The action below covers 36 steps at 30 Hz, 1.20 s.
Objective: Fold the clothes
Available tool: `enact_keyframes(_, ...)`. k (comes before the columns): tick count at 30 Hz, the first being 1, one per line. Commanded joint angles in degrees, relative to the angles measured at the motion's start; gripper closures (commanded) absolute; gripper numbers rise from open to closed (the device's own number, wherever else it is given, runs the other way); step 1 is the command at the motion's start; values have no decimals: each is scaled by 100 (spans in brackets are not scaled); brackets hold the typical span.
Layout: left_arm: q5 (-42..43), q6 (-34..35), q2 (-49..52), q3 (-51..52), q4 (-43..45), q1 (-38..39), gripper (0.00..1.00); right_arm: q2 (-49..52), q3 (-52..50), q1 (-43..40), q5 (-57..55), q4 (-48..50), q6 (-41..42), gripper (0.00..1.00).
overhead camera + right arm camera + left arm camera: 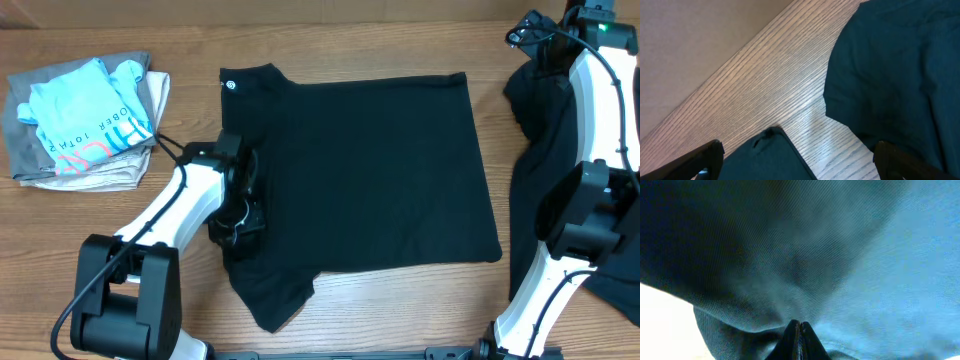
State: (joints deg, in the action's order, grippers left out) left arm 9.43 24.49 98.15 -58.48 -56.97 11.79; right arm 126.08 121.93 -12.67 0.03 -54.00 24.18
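Lying flat at worktop centre: black T-shirt. Left jaws clenched on its left edge. Right jaws released, spread wide over a second black garment.

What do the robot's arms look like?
Both have smooth white tubes joined by chunky black joints. The left arm has a thin black cable beside it, and its pincer is black with pointed tips. The right arm carries black cables and a tiny green light on top; its fingers are black too.
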Motion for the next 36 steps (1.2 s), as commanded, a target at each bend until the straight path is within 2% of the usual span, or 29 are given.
enact_keyframes(1, -356, 247, 0, 214, 31, 13, 95, -81, 114, 15, 4, 31, 4, 0)
enact_keyframes(3, -741, 304, 0, 223, 28, 13, 94, -81, 114, 15, 4, 31, 4, 0)
enact_keyframes(17, -1270, 409, 400, 225, 267, -28, 90, -81, 114, 15, 4, 31, 4, 0)
enact_keyframes(25, -1884, 380, 750, 223, 815, -778, 91, -81, 114, 15, 4, 31, 4, 0)
enact_keyframes(30, -1875, -177, 748, 175, 1495, -1331, 91, -81, 114, 15, 4, 31, 4, 0)
enact_keyframes(36, -1478, -533, 745, -118, 1681, -1362, 81, -81, 114, 15, 4, 31, 4, 0)
